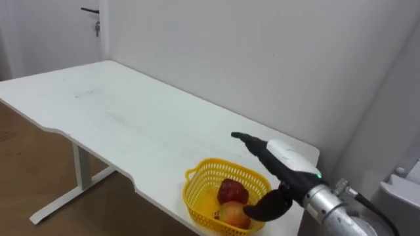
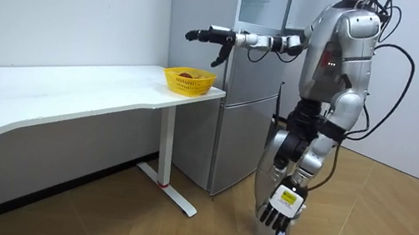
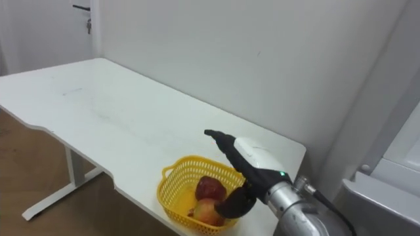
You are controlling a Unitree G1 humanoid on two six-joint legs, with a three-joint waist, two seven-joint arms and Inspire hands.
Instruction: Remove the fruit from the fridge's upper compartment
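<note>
Right hand (image 3: 254, 160) hovers over the yellow basket (image 3: 172, 176), fingers straight, empty. I read it as fruit (image 3: 211, 189) dropped in. Left hand (image 2: 272, 217) hangs idle.

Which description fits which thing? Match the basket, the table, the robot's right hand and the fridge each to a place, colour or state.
Things
1 basket
2 table
3 right hand
4 fridge

Descriptions
A white, standing along the wall
B grey, beside the table's end
C yellow, holding fruit
D open, held out above the basket

Pairs: 1-C, 2-A, 3-D, 4-B
</note>
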